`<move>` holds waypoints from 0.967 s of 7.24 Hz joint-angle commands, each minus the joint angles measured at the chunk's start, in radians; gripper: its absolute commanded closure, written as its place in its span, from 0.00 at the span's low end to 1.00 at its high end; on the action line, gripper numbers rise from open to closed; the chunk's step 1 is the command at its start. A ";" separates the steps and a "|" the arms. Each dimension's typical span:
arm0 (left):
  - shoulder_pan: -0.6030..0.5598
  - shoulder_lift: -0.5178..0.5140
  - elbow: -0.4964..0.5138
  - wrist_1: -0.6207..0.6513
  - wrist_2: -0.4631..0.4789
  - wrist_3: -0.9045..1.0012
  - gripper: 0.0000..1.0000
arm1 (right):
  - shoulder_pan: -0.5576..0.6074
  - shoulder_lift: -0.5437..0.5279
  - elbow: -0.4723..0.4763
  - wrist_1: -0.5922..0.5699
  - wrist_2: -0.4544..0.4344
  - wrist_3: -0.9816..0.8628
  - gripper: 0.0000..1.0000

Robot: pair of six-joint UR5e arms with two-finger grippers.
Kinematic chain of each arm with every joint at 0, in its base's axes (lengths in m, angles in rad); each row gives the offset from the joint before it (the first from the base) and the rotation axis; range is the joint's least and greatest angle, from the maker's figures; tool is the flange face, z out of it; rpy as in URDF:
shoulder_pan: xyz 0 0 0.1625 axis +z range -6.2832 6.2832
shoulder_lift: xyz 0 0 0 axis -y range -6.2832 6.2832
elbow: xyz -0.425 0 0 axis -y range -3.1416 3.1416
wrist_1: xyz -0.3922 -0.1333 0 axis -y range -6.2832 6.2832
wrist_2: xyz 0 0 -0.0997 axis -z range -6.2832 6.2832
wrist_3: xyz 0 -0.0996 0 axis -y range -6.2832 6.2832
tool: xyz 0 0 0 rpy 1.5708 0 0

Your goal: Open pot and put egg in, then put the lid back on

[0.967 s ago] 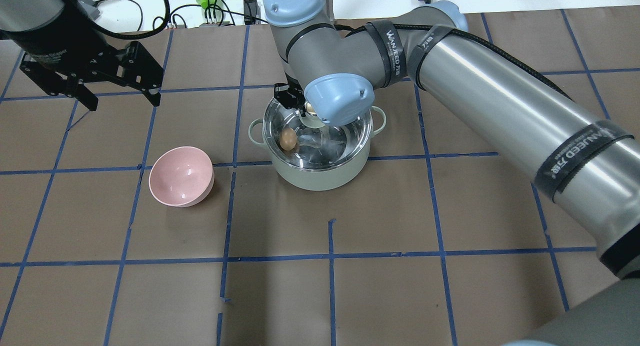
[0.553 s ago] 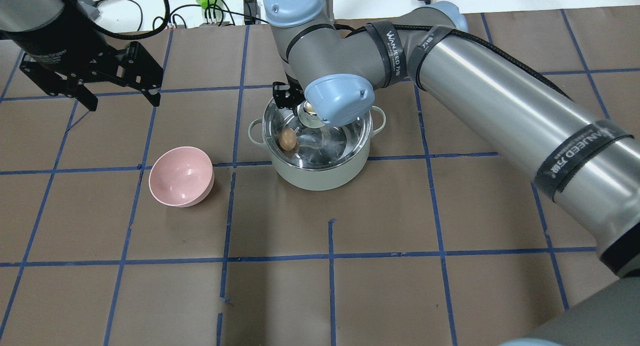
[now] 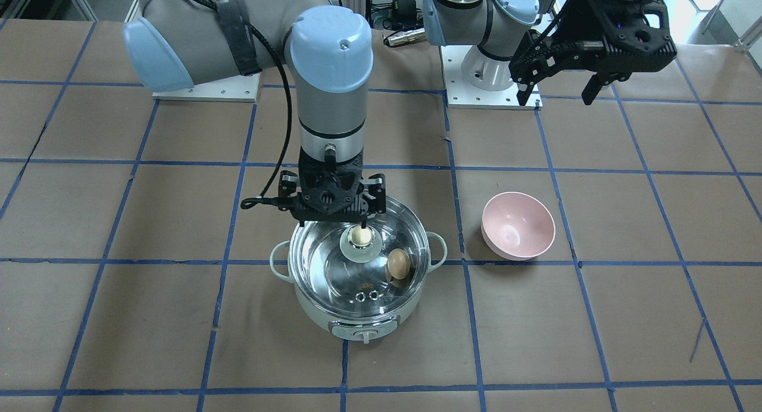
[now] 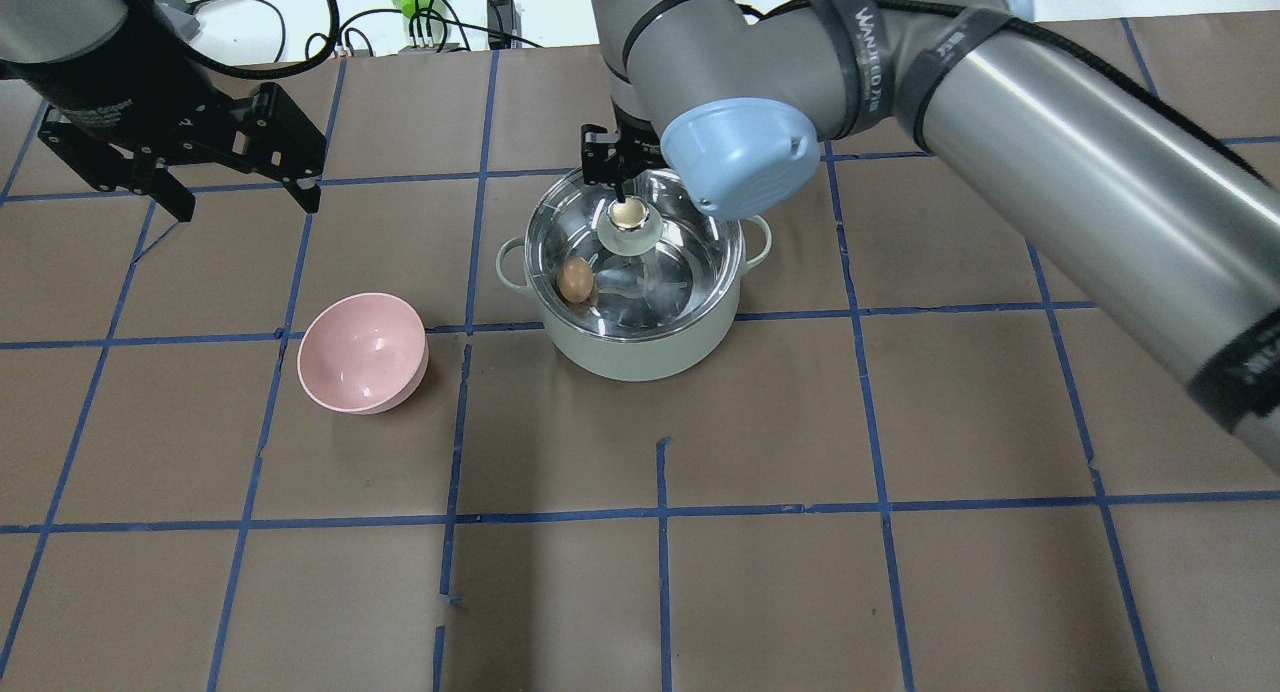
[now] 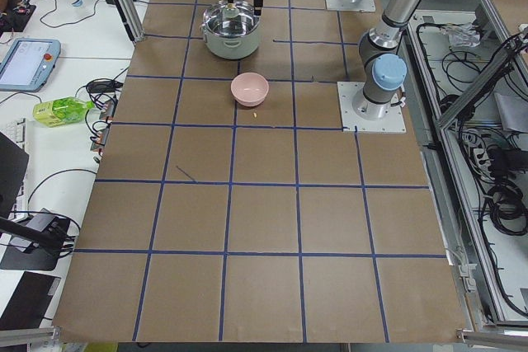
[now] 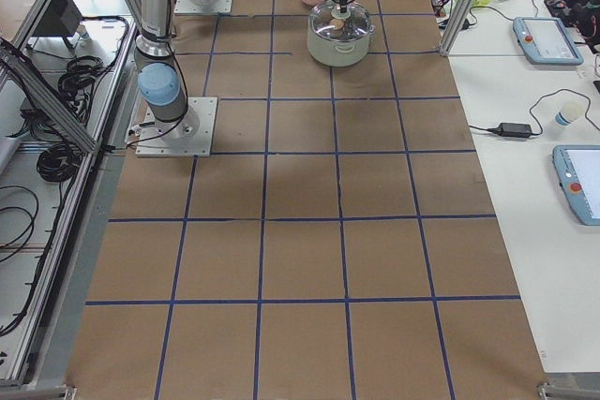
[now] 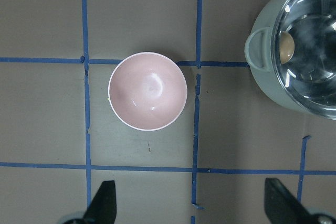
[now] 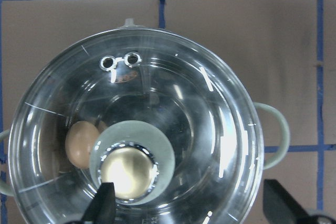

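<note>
Overhead cam sits behind the robot looking down at the worktop (image 4: 800, 422), front cam faces back from across it, so sides flip; both frame the pot (image 4: 640, 357) and pink bowl (image 4: 362, 352). The two end cams are high and far off. Wrist cams stare straight down, close: left over the pink bowl, right over the pot.

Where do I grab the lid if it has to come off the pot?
Grip the lid by its central knob, coming straight down from above. The glass dome lies flat on the pot, so the upright knob is the only raised part to close on. The open right gripper hangs over the lid.
</note>
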 commanded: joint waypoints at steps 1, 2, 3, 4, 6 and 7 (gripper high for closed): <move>0.001 0.000 0.000 0.000 0.001 0.000 0.00 | -0.180 -0.144 0.002 0.221 0.056 -0.179 0.00; 0.001 0.000 0.000 0.000 0.001 -0.001 0.00 | -0.272 -0.202 0.005 0.307 0.095 -0.271 0.01; -0.001 0.000 0.000 0.000 0.001 -0.001 0.00 | -0.340 -0.259 0.038 0.343 0.096 -0.331 0.01; -0.001 0.000 0.000 0.000 0.001 -0.001 0.00 | -0.377 -0.325 0.115 0.337 0.099 -0.338 0.01; -0.001 0.000 0.003 0.000 0.004 -0.001 0.00 | -0.375 -0.355 0.146 0.318 0.099 -0.328 0.01; -0.001 0.000 0.005 -0.002 0.002 -0.003 0.00 | -0.370 -0.355 0.143 0.312 0.103 -0.324 0.00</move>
